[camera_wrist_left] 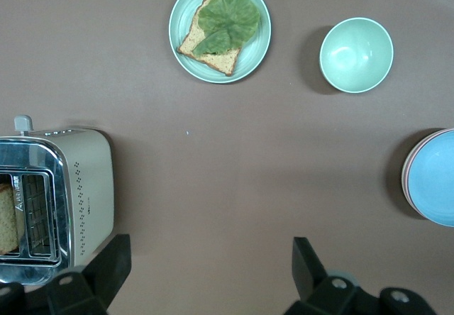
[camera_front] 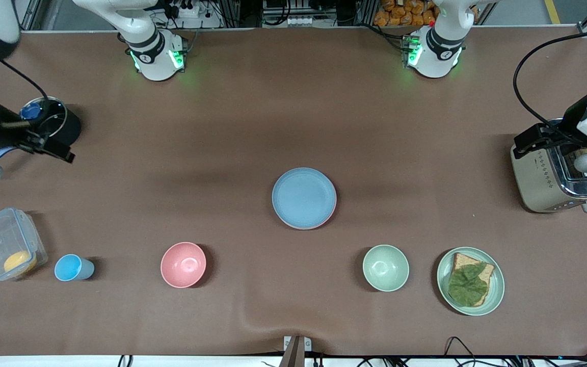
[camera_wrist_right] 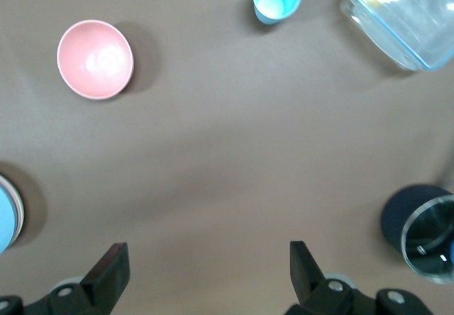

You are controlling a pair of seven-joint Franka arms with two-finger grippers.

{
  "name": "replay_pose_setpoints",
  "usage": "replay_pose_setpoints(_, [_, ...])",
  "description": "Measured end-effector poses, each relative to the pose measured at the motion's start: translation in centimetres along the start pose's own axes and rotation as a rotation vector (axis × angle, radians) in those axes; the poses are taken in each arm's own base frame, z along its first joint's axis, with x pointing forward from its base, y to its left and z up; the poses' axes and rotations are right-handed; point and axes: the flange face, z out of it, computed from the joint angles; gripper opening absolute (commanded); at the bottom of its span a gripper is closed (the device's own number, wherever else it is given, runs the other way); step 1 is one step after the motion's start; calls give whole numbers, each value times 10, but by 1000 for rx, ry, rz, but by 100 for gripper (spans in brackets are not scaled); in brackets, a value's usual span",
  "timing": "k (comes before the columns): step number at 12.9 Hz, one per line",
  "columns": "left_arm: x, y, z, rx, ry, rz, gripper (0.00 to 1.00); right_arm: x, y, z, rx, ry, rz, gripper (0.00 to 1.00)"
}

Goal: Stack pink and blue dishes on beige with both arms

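A light blue plate (camera_front: 303, 198) lies at the middle of the table on top of a pink plate, of which only a thin rim (camera_front: 322, 220) shows. The beige plate is hidden under them. The stack's edge also shows in the left wrist view (camera_wrist_left: 434, 179) and the right wrist view (camera_wrist_right: 6, 219). My left gripper (camera_front: 538, 136) (camera_wrist_left: 209, 258) hangs open over the table beside the toaster, holding nothing. My right gripper (camera_front: 49, 147) (camera_wrist_right: 207, 262) hangs open by the black saucepan at the right arm's end, also holding nothing.
A toaster (camera_front: 558, 176) stands at the left arm's end. Nearer the camera stand a green plate (camera_front: 497, 285) with bread and a leaf, a green bowl (camera_front: 385, 267), a pink bowl (camera_front: 183, 264), a blue cup (camera_front: 72, 267) and a clear box (camera_front: 5, 244). A black saucepan (camera_front: 67, 127) stands under the right arm.
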Motion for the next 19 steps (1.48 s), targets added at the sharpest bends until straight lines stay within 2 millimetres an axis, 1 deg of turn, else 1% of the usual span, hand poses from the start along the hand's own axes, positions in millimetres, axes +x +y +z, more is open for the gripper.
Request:
replay_pose_setpoints(2, [0,0,0,0,0,0,100,-11,3,-21,-12,-3,-35,100])
replay_pose_setpoints(3, [0,-1,0,0,-1,-1,100,-12,5,-26,-20,2,-77,100])
replay_pose_setpoints(5, [0,-1,0,1,-6,-2,100,-9,12,-25,-31,2,-154,100])
replay_pose_setpoints(6, [0,-3,0,1,-6,-5,100,-7,17,-24,-32,0,-166,100])
replay_pose_setpoints(9, [0,-16,-2,2,-2,-25,100,-5,25,-24,-32,-1,-170,100])
replay_pose_setpoints(11, [-3,-27,-10,-10,8,-43,100,-5,26,-24,-32,-2,-169,100])
replay_pose_setpoints(13, [-12,-32,-18,-15,-15,-46,100,-4,25,-23,-32,-4,-170,100])
replay_pose_setpoints(15, [-18,-32,-19,-11,-40,-47,100,-4,22,-21,-33,-7,-175,100])
replay_pose_setpoints(17, [-18,-32,-18,-10,-44,-44,100,-3,21,-20,-33,-9,-177,100])
replay_pose_setpoints(19, [-19,-22,-18,-7,-37,-27,100,-3,21,-19,-33,-10,-177,100])
